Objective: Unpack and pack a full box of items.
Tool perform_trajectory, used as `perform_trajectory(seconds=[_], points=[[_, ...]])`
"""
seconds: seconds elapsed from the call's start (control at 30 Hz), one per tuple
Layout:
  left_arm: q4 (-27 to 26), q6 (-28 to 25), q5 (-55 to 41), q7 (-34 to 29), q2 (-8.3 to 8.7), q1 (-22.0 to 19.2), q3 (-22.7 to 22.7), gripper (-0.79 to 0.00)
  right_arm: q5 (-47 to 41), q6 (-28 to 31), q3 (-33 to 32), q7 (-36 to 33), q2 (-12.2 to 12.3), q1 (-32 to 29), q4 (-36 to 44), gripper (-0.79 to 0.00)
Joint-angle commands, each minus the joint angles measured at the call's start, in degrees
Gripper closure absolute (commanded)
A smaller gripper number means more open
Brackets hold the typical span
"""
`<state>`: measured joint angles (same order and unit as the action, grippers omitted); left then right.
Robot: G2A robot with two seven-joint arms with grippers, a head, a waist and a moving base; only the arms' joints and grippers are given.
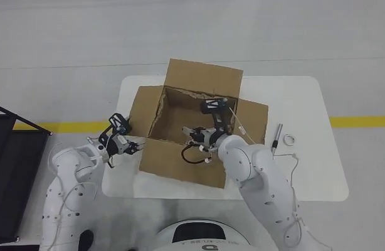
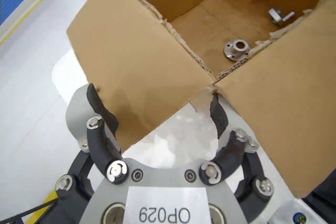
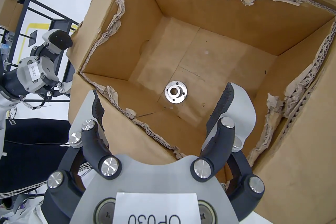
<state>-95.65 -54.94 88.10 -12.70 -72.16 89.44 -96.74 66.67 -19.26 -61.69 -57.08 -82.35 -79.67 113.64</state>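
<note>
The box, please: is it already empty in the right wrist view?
No, a round metal flange lies on the floor of the box.

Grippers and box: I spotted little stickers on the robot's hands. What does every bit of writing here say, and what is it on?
"OP029": white label on the base of the left gripper, seen upside down.
"OP030": white sticker on the base of the right gripper, upside down, partly cut off by the picture's edge.
Cardboard box: no print to be seen.
</note>
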Motion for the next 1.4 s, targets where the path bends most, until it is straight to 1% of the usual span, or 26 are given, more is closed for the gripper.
perform_trajectory(seconds=[0.0,0.17,0.23,0.33,0.53,0.63,0.7,1.2,1.23,1.3,1.37], points=[[-0.27,-1.13,0.18,0.15,0.28,0.47,-0.28,-0.785,-0.15,0.28,-0.1,-0.24,0.03,0.16,-0.13,-0.785],[0.14,2.05,-2.28,0.83,0.64,0.6,-1.69,-0.785,-0.42,0.89,-0.36,-0.39,0.13,0.37,-0.48,-0.785],[0.14,2.21,-5.12,1.24,0.86,0.82,-3.3,-0.785,-0.47,1.19,-0.49,-0.45,0.18,0.47,-0.81,-0.785],[-0.42,5.43,-10.37,0.75,1.01,2.06,-6.16,-0.785,-0.59,1.54,-0.68,-0.73,0.24,0.78,-1.52,-0.785],[-6.98,8.81,-26.62,-2.12,1.19,7.5,-11.4,-0.785,-1.12,1.76,-0.47,-1.8,0.15,2.94,-4.38,-0.785],[-9.49,13.64,-32.15,-3.32,1.26,8.89,-14.05,-0.785,-1.8,1.12,-0.29,-2.78,-0.04,4.99,-6.7,-0.785],[-9.67,17.44,-33.01,-4.09,1.25,8.45,-14.51,-0.785,-1.76,0.99,-0.3,-2.93,-0.05,5.18,-6.96,-0.785],[-9.67,17.44,-33.01,-4.09,1.25,8.45,-14.51,-0.785,-1.84,1.45,-0.04,-2.97,-0.06,5.23,-7.19,-0.785],[-9.67,17.44,-33.01,-4.09,1.25,8.45,-14.51,-0.785,-1.91,2.05,0.63,-3.32,-0.15,6.14,-8.52,-0.785],[-9.67,17.44,-33.01,-4.09,1.25,8.45,-14.51,-0.785,-1.66,-0.06,2.43,-5.01,-0.69,9.42,-11.76,-0.785],[-9.67,17.44,-33.01,-4.09,1.25,8.45,-14.51,-0.785,-1.54,-1.83,3.81,-7.22,-1.07,11.33,-13.87,-0.785]])
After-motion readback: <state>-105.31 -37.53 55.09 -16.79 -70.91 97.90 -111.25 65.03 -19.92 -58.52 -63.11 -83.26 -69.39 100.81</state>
